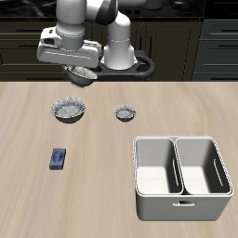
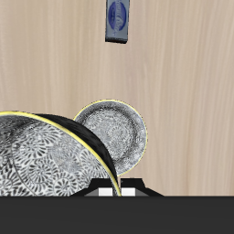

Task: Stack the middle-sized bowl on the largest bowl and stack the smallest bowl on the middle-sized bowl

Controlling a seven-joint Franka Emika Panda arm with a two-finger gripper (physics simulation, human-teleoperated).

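Three speckled bowls are in play. One, the middle-sized bowl [image 1: 79,74], hangs in the air, clamped in the gripper [image 1: 78,71] above the back part of the table [image 1: 102,139]. In the wrist view it fills the foreground [image 2: 41,155], its dark rim edged yellow, with a finger [image 2: 110,189] pinching that rim.

Below it, on the wood, sits the largest bowl [image 1: 69,111] — in the wrist view [image 2: 114,135] it lies partly hidden behind the held bowl. The smallest bowl [image 1: 125,113] rests beside the largest one, apart from it, at about the same depth on the table.

Nearer the front edge, a small blue box [image 1: 58,159] lies flat; the wrist view shows it too [image 2: 116,20]. A white two-compartment caddy [image 1: 181,177] stands close to the front edge, well apart from the bowls.
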